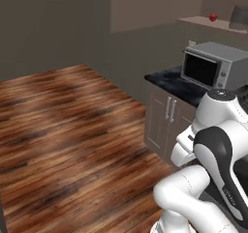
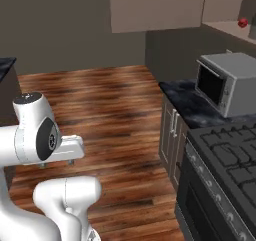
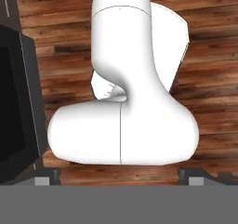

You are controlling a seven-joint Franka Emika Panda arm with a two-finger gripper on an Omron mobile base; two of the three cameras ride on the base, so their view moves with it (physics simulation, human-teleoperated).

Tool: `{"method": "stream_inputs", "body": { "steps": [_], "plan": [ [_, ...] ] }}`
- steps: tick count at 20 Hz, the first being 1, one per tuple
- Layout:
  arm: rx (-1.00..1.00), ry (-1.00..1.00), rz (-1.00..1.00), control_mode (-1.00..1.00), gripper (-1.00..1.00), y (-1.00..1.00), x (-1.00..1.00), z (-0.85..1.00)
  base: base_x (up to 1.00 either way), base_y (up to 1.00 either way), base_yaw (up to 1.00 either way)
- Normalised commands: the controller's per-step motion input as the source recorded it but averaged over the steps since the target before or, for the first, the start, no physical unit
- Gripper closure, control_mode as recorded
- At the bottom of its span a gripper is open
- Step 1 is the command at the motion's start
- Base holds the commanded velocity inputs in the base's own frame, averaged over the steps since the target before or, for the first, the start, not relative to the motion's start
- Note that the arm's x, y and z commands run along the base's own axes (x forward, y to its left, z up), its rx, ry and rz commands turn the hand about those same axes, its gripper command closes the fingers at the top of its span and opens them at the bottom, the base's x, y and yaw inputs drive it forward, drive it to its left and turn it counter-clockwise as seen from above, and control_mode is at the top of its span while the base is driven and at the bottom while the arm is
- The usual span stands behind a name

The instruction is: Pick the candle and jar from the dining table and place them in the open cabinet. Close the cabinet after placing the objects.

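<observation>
A tiny bright-red ball rests on a pale shelf (image 1: 203, 22) high above the microwave; the right base view has the ball (image 2: 243, 22) at its top right edge. Taupe wall cabinet fronts (image 2: 157, 7) run to the left of that shelf. The candle is out of view. My gripper (image 3: 119, 175) points down at the wood floor, far from the shelf. Its fingertips (image 3: 46, 177) stand wide apart and open, with nothing between them. A black marble-look corner (image 2: 5, 65) shows at the far left; I cannot tell whether it is the dining table.
A grey microwave (image 1: 213, 65) stands on a dark counter (image 1: 169, 80) over a taupe base cabinet (image 1: 167, 118). A black stove (image 2: 225, 175) sits to its right. A grey object (image 1: 240, 17) is on the shelf beside the red ball. Wood floor (image 1: 68, 130) spreads to the left.
</observation>
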Motion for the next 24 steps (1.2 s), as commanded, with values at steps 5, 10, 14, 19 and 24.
{"method": "stream_inputs", "body": {
  "steps": [5,10,14,19,24],
  "plan": [
    [0.0,0.0,0.0,1.0,-1.0,0.0,0.0,0.0,-0.25,0.11,0.38],
    [0.0,0.0,0.0,1.0,-1.0,0.0,0.0,0.0,0.0,0.69,0.17],
    [0.0,0.0,0.0,1.0,-1.0,0.0,0.0,0.0,0.0,0.98,0.07],
    [0.0,0.0,0.0,1.0,-1.0,0.0,0.0,0.0,0.0,1.0,0.05],
    [0.0,0.0,0.0,1.0,-1.0,0.0,0.0,0.0,0.09,1.0,0.06]
  ]
}}
